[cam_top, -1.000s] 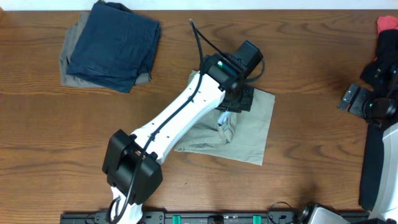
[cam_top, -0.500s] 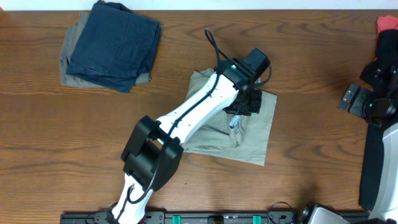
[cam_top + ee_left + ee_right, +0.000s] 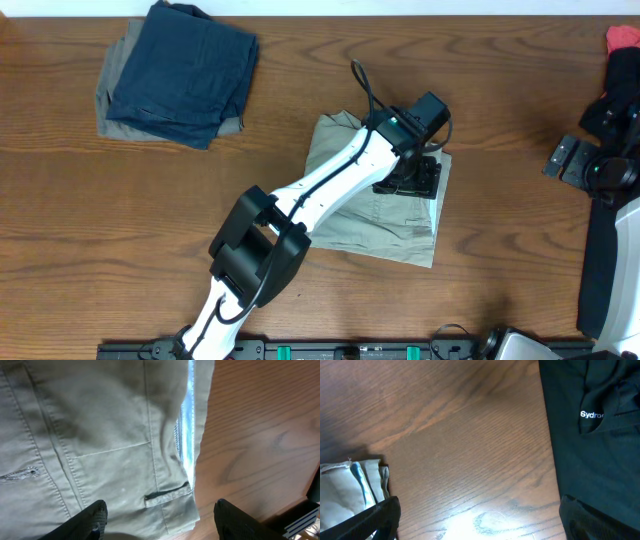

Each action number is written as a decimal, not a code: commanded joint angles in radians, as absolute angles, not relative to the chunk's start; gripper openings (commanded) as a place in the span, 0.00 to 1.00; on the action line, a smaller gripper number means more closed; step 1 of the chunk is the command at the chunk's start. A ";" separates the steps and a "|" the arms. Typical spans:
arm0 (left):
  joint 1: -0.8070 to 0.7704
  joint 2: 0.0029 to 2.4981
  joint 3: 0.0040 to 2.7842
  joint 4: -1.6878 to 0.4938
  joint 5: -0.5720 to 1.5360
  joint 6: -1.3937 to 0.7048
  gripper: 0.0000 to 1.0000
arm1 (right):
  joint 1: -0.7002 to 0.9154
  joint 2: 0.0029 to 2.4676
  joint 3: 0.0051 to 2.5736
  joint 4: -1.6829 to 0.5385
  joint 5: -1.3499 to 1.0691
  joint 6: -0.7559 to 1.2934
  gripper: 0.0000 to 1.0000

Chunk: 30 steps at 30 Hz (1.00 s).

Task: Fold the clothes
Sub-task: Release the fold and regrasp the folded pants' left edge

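Note:
The pale khaki shorts (image 3: 345,215) lie folded into a rough rectangle at the table's middle. My left gripper (image 3: 410,180) hovers over their right edge. In the left wrist view the shorts (image 3: 100,435) fill the left side, with the waistband and a belt loop (image 3: 167,494) near the cloth's edge. That gripper (image 3: 160,522) is open, its dark fingertips (image 3: 92,517) wide apart and holding nothing. My right gripper (image 3: 568,160) rests at the far right, away from the shorts. In its own view it (image 3: 480,520) is open over bare wood.
A folded navy garment (image 3: 185,70) sits on a grey-khaki one (image 3: 106,108) at the back left. Black clothing (image 3: 622,95) and a red piece (image 3: 622,38) lie at the right edge. A black garment with white lettering (image 3: 592,435) fills the right of the right wrist view.
My left gripper carried the cloth's edge to the right across the shorts, then opened and let it go. The shorts now lie flatter and narrower. The right arm has not moved.

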State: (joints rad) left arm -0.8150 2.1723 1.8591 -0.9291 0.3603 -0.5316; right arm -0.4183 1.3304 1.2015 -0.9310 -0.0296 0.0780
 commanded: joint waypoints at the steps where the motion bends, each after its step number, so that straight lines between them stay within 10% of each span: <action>1: -0.792 2.171 1.859 -0.950 0.363 -0.527 0.69 | -0.412 1.321 1.212 -0.933 -0.027 0.066 0.99; 13: -0.584 2.152 1.859 -1.091 0.245 -0.470 0.59 | -0.412 1.321 1.212 -0.933 -0.026 0.066 0.99; 17: -0.484 2.152 1.859 -1.136 0.245 -0.360 0.98 | -0.412 1.321 1.212 -0.933 -0.027 0.065 0.99; 30: -0.227 2.153 1.742 -1.152 0.514 -0.075 0.98 | -0.412 1.321 1.212 -0.933 -0.027 0.066 0.99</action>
